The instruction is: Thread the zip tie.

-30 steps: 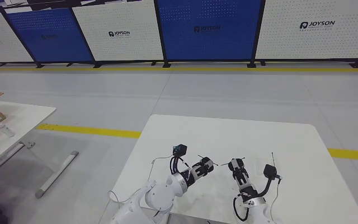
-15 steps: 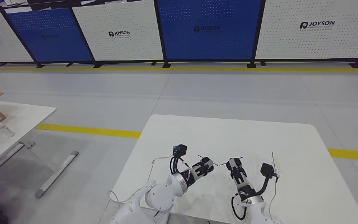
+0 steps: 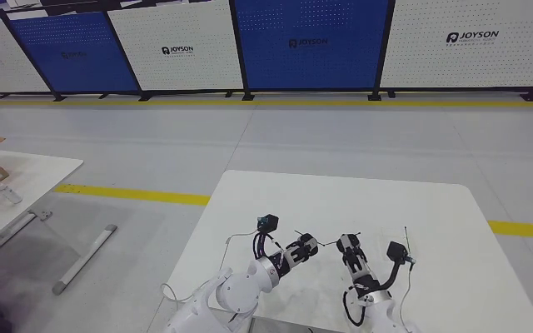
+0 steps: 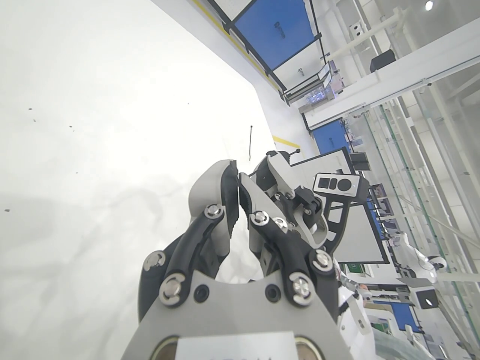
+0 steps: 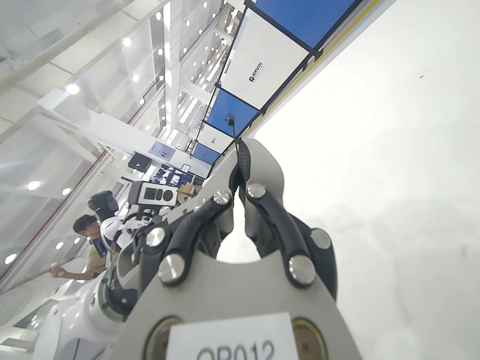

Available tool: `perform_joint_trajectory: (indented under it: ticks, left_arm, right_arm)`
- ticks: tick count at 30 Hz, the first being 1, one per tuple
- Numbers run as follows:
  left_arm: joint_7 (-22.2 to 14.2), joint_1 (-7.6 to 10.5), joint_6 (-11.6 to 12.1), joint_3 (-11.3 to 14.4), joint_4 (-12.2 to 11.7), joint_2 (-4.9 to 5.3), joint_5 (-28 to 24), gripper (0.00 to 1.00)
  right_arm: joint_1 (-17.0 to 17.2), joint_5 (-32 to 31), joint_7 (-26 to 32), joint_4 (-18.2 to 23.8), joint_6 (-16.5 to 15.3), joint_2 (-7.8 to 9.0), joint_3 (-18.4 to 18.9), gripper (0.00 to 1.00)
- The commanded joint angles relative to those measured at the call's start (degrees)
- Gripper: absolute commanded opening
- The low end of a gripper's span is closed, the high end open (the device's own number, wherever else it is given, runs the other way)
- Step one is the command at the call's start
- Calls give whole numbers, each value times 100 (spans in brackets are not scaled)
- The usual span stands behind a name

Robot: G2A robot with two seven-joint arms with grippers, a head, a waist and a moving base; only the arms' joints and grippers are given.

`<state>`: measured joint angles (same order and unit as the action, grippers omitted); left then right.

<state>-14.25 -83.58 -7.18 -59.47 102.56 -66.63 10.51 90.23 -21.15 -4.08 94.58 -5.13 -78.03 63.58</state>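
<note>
A dark logo with a line of capital lettering is printed on each white wall panel [image 3: 472, 37], and a fainter one on the blue panel [image 3: 308, 42]. A white label [image 5: 234, 342] with dark letters and digits, partly cut off, is stuck on the base of the right gripper [image 5: 241, 147].

The right gripper [image 3: 349, 243] now sits slightly nearer the left gripper [image 3: 305, 244] than a second ago, narrowing the gap between them above the bench [image 3: 275, 191]. The zip tie [image 5: 235, 131] pinched in it comes across with it, and the arm's wrist block [image 3: 397, 251] draws a little away from the loose tie [image 3: 405, 236] lying on the bench. Most of this shift comes in the first half of that second.
</note>
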Motion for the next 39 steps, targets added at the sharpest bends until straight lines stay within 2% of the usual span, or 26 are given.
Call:
perform_joint_trajectory:
  ticks: [1,20,39]
  left_arm:
    - [0,0,0,0,0,0,0,0]
    - [0,0,0,0,0,0,0,0]
    - [0,0,0,0,0,0,0,0]
  right_arm:
    - [10,17,15,7,-25,0,13,0]
    - [-99,-3,184,-93,92,-34,-48,0]
    - [-130,97,210,-170,-8,-56,-108,0]
